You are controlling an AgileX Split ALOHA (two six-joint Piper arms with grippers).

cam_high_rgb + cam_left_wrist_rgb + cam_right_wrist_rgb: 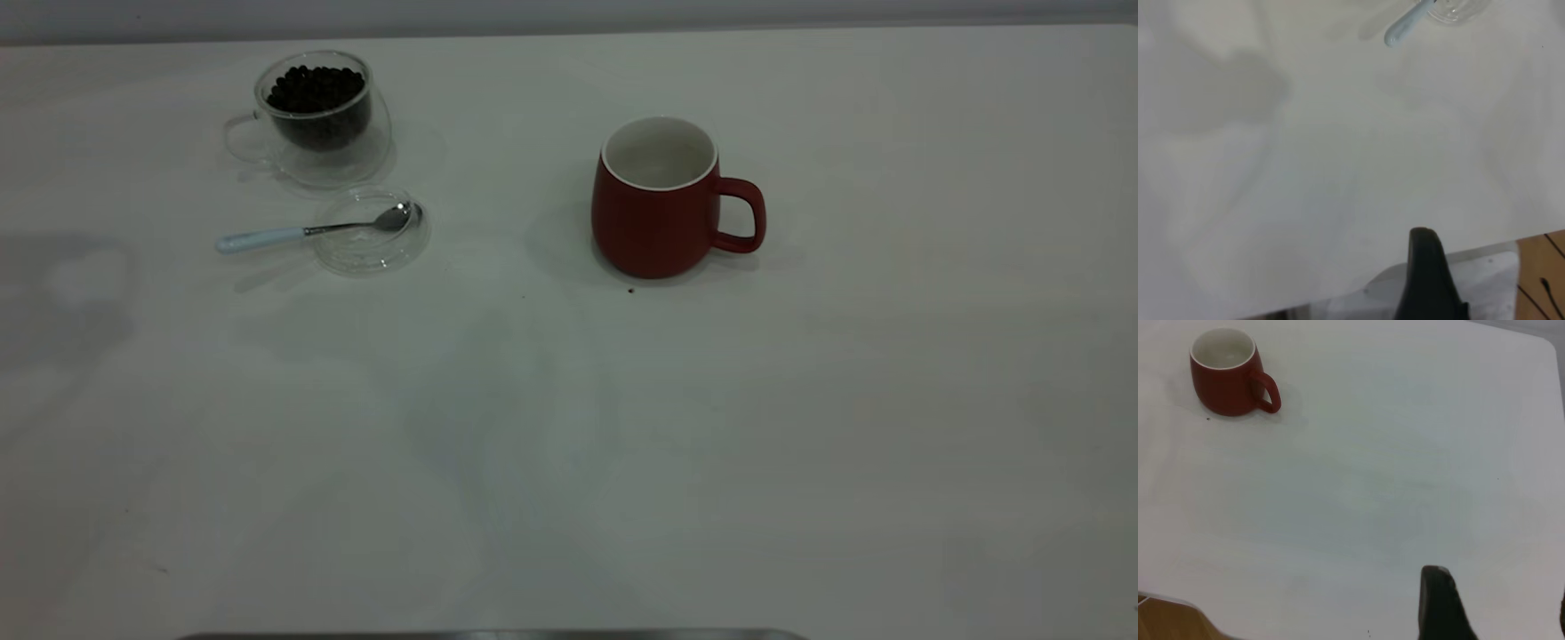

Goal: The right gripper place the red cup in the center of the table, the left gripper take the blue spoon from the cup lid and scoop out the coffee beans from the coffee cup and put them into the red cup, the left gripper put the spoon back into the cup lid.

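The red cup (660, 213) stands upright and empty on the table (569, 444), right of centre, handle to the right; it also shows in the right wrist view (1225, 377). The coffee cup (331, 147) with coffee beans (316, 89) stands at the far left. In front of it lies the cup lid (356, 265) with the blue spoon (267, 237) across it, bowl in the lid, handle pointing left. The left wrist view shows the spoon handle (1403, 28) and lid (1461, 10) far off. My left gripper (1495, 250) and right gripper (1501, 587) are open, empty, near the table's front edge.
A small dark speck (631, 290) lies just in front of the red cup. Neither arm shows in the exterior view. The table's front edge and a wooden floor (1541, 267) show in the left wrist view.
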